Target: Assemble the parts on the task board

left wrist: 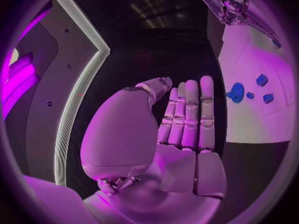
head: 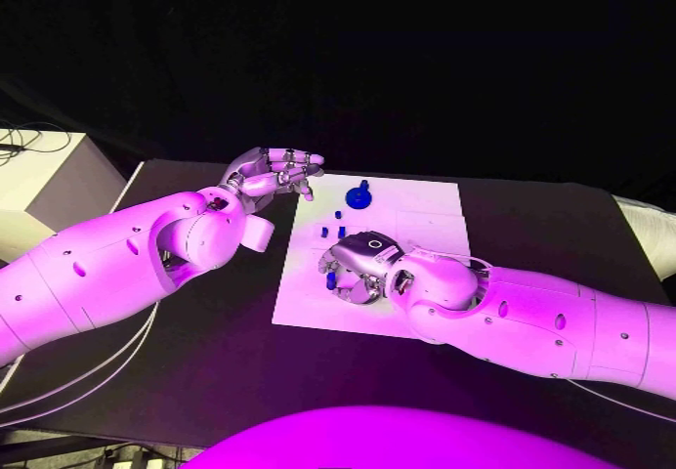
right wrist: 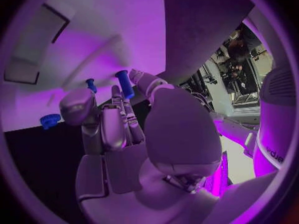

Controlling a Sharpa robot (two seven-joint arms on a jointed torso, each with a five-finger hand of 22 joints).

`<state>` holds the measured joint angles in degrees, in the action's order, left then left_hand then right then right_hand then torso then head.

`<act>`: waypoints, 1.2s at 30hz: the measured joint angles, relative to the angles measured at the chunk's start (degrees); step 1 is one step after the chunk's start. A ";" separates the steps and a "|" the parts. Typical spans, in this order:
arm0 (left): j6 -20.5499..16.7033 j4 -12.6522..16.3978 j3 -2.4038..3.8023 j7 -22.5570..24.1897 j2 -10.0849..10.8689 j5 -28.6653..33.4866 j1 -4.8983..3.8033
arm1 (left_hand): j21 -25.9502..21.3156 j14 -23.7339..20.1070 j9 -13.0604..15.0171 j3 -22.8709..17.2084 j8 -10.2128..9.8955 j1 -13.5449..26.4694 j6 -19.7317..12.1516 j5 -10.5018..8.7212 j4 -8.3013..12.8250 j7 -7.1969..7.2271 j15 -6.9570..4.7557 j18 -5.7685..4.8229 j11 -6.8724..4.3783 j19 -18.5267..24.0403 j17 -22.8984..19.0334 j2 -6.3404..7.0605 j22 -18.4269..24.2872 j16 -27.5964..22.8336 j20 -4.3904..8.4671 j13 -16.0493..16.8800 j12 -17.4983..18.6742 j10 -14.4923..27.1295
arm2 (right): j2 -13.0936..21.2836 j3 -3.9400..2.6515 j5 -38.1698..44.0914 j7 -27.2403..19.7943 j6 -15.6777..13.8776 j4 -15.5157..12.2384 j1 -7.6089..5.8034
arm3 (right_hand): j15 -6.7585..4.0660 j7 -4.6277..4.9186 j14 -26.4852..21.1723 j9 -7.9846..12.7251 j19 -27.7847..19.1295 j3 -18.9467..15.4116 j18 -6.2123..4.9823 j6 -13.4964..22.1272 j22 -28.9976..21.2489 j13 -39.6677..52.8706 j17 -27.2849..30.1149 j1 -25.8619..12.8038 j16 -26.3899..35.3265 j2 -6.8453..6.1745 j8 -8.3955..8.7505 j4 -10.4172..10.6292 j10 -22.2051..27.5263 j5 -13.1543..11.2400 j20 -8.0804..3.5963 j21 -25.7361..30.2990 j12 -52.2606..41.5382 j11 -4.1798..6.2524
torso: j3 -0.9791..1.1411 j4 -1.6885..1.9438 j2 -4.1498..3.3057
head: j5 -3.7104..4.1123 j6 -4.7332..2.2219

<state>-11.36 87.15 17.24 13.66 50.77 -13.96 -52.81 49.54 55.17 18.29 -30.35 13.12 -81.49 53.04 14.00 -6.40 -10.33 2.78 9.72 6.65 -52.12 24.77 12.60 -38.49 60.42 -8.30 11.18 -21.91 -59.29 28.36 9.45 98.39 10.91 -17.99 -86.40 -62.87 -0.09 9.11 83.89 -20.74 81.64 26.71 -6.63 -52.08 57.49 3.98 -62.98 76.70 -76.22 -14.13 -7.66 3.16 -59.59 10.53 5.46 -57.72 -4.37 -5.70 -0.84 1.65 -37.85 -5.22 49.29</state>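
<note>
White task board [head: 408, 210] lies mid-table w/ small blue parts on it: a round knob piece [head: 359, 196] near far edge, pegs [head: 331, 232] nearby. Right hand [head: 359, 271] over board pinches a blue peg [right wrist: 125, 83]. Left hand [head: 271, 174] hovers at board's far-left corner, fingers apart, holding nothing.

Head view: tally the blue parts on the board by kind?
Round knob-like part: 1
Small pieces: 4, one of them at the right hand
Total: 5
</note>
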 measured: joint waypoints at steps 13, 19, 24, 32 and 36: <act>0.05 -0.09 0.00 -0.09 -0.04 0.01 0.01 | 0.00 0.00 0.00 0.00 0.00 0.00 0.00 0.00 0.00 0.00 0.00 0.00 0.00 0.00 0.00 0.00 0.00 0.00 0.00 -0.01 0.00 0.00 | 2.02 -0.01 -0.67 -0.08 -3.99 -1.40 0.00 | 1.35 -1.38 0.09 1.19 -0.92 -19.19 0.00 3.34 -5.22 -0.16 3.26 12.11 1.34 1.45 2.43 11.60 10.68 0.55 0.92 6.26 -3.05 -1.58 | 0.06 0.03 0.01 | 0.27 -0.31; 0.11 -0.29 0.00 -0.13 -0.06 0.02 0.08 | 0.00 0.00 0.00 0.00 0.00 0.00 0.00 0.00 0.00 0.00 0.00 0.00 0.00 0.00 0.00 0.00 -0.01 0.00 0.00 -0.01 0.00 0.00 | 6.75 -0.45 -4.18 -1.30 -6.08 -4.59 -0.91 | 1.52 -1.41 -0.08 1.21 -0.68 -22.83 -0.01 4.41 -4.77 0.17 2.87 12.47 1.34 1.87 2.82 13.62 9.06 1.58 1.11 6.08 -5.88 -0.97 | 0.07 -0.14 0.16 | 0.68 -0.88; 0.12 -0.34 0.00 -0.14 0.18 0.07 0.90 | 0.00 0.00 0.00 0.00 0.00 0.00 0.00 0.00 0.00 0.00 0.00 0.00 0.00 -0.36 0.00 0.00 0.07 0.01 0.05 -0.01 0.00 0.00 | 12.94 -0.95 -13.68 -4.46 -8.17 -7.90 -2.89 | 0.67 0.57 0.13 0.98 -0.30 -20.53 0.00 3.16 -4.60 1.00 3.12 12.34 1.33 4.57 2.54 13.28 0.43 2.25 0.29 6.11 -10.39 0.10 | 0.21 -0.57 0.43 | 1.22 -1.35; 0.12 -0.22 -0.03 -0.17 0.37 0.23 1.92 | 0.00 0.00 0.01 -0.01 0.00 0.00 0.00 0.00 0.00 0.00 0.00 -0.01 0.00 -0.41 0.00 0.00 0.07 0.01 -0.01 -0.02 0.00 0.00 | 23.05 -1.30 -31.43 -6.25 -7.85 -11.27 -5.60 | -2.02 -1.84 0.13 -1.41 2.20 -18.26 0.52 -3.96 5.83 14.57 -6.97 4.43 -4.43 5.39 -3.46 13.25 -12.74 1.72 -1.96 -4.63 -26.25 3.23 | 0.51 -1.31 0.95 | 2.96 -1.72; 0.13 -0.14 -0.01 -0.11 0.38 0.27 2.09 | 0.00 0.00 -0.05 0.16 0.00 0.00 0.00 0.00 -0.16 0.00 0.00 -0.01 0.00 -0.41 0.00 0.00 0.11 0.02 -0.01 -0.02 0.00 0.00 | 26.44 -1.29 -36.34 -3.86 -5.09 -12.09 -6.00 | -2.19 -2.26 0.12 -3.06 2.38 -19.45 0.60 -4.01 8.48 37.30 -8.89 1.27 -5.48 5.76 -5.82 13.06 -15.45 2.92 -2.15 -7.21 -46.53 3.47 | 0.59 -1.72 1.24 | 3.88 -1.69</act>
<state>-11.23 87.01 17.22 13.55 51.14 -13.69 -50.71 49.54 55.17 18.24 -30.19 13.12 -81.50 53.04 14.00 -6.56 -10.33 2.78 9.71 6.65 -52.53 24.77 12.60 -38.38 60.44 -8.31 11.16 -21.91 -59.29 54.80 8.16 62.05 7.05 -23.09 -98.49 -68.87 -2.29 6.85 84.02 -23.80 84.02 7.26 -6.03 -56.09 65.97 41.28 -71.88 77.96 -81.70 -8.37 -13.49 16.22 -75.04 13.45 3.31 -64.93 -50.90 -2.22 -0.25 -0.07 -36.62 -1.34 47.60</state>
